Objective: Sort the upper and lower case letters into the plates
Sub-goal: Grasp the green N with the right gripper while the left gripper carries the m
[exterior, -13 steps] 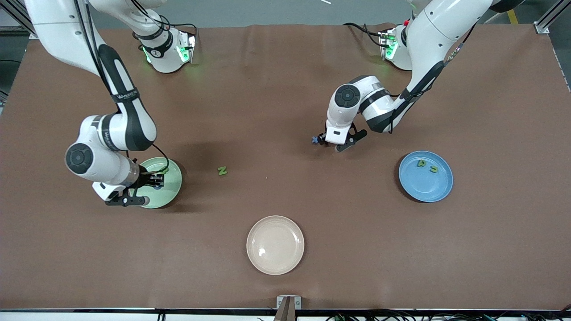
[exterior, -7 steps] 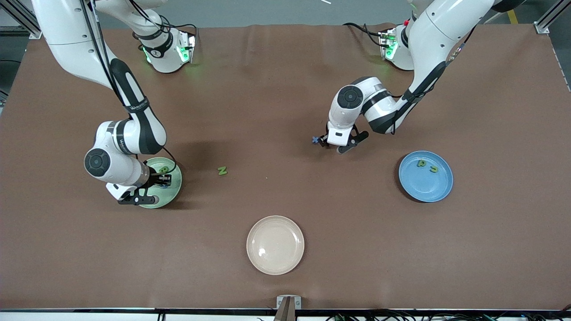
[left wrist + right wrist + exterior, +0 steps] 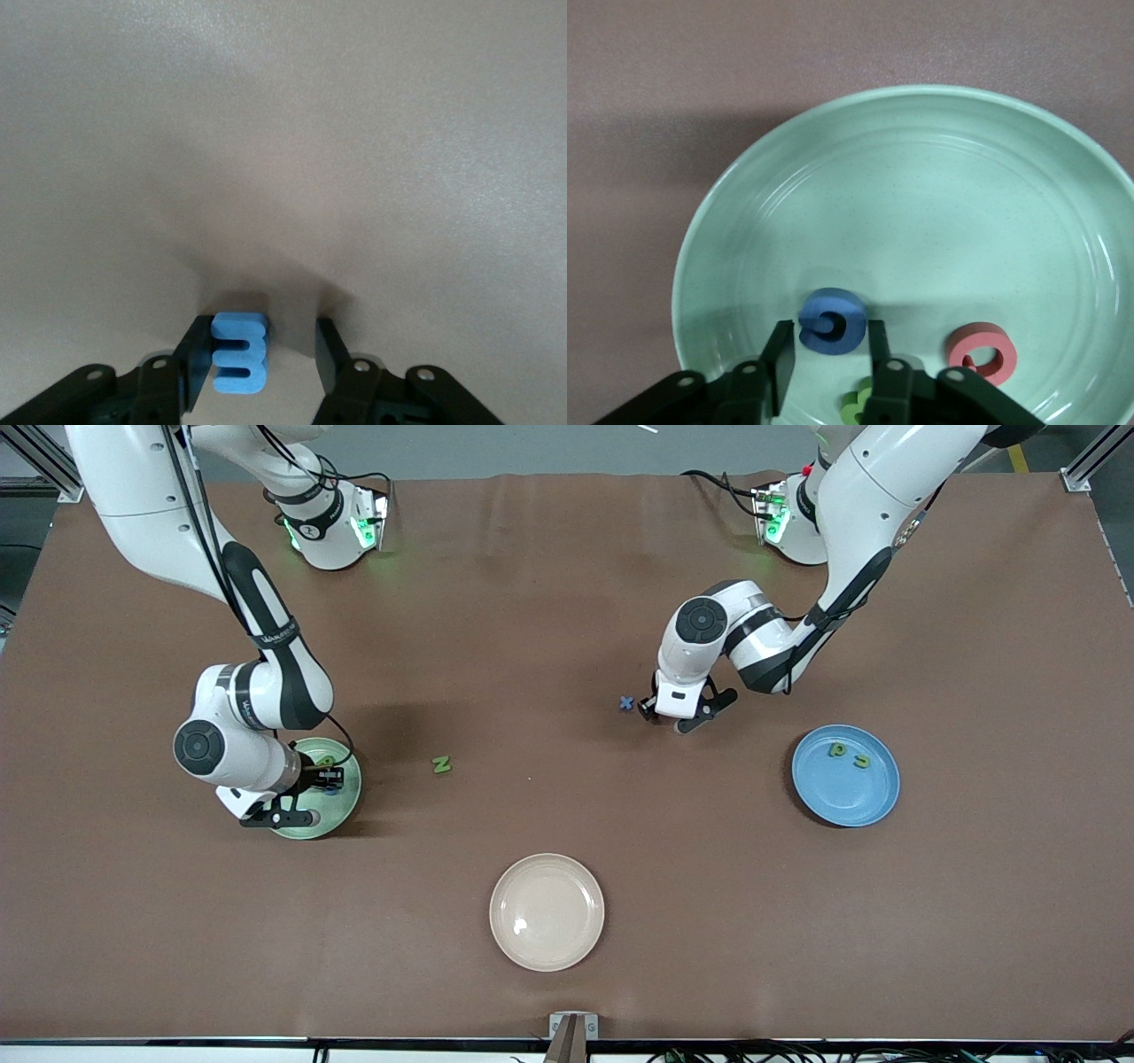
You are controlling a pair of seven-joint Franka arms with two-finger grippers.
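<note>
The light green plate (image 3: 347,804) lies at the right arm's end of the table. My right gripper (image 3: 332,778) hangs low over it, open. A round blue letter (image 3: 831,320) rests on the plate (image 3: 921,177) between its fingertips (image 3: 829,331), loose. A pink-red letter (image 3: 982,352) and a green letter (image 3: 859,405) lie beside it. My left gripper (image 3: 647,710) is down at the bare table by a small blue letter (image 3: 626,703). It stands open (image 3: 263,329), with a blue letter (image 3: 239,352) against one finger and a gap to the other. The blue plate (image 3: 842,797) holds two green letters (image 3: 835,749) (image 3: 861,760).
A green letter (image 3: 441,763) lies alone on the brown table between the green plate and the left gripper. A cream plate (image 3: 547,912) sits nearest the front camera, mid-table, with nothing in it.
The right gripper shifted a little over the green plate and its fingers parted from the blue letter. The left gripper edged toward its own end and its fingers narrowed around the blue letter.
</note>
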